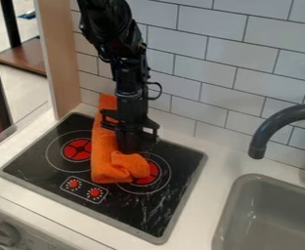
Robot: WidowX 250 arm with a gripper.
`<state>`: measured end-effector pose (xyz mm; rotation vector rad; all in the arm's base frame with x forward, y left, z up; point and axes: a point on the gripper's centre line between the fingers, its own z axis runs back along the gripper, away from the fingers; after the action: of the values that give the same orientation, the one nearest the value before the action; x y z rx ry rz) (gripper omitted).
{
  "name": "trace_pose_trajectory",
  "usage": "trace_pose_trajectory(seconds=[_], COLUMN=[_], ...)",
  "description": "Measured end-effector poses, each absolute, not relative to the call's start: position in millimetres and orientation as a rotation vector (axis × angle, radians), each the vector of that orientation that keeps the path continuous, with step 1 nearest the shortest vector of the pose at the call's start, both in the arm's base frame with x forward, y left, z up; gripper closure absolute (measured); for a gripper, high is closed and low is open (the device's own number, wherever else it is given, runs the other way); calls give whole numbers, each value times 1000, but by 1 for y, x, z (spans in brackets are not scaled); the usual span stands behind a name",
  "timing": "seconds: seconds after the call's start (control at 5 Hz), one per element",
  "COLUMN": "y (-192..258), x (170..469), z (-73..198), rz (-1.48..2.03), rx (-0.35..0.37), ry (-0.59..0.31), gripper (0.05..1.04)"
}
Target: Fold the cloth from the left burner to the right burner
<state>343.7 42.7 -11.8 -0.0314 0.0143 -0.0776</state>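
Note:
The black gripper (130,141) hangs down over the middle of the stove, right against the orange cloth, and hides part of it. Bunched in a long strip, the orange cloth (106,158) runs from the wall behind the stove to the front middle of the cooktop. Its front end has a folded lump that covers the left part of the right burner (156,171). The left burner (76,149) is mostly uncovered, with the cloth along its right side.
Two red knobs sit on the control panel (84,190) at the cooktop's front. A grey faucet (280,124) arches over the sink (228,214) at right. Behind the stove stands a tiled wall (207,58), and a wooden panel (62,58) rises at the back left.

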Motion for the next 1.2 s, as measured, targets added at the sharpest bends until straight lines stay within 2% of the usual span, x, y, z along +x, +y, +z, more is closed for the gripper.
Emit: trace_pose_trajectory(seconds=[0.2, 0.4, 0.6, 0.8, 1.2], y=[41, 38, 40, 38, 35], x=[341, 338, 336, 335, 330], z=[-12, -11, 2, 11, 41], rz=[-86, -99, -110, -127, -156], rx=[-44, -66, -75, -94, -110], ry=[34, 37, 18, 10, -41], gripper=[849, 604, 314, 77, 84])
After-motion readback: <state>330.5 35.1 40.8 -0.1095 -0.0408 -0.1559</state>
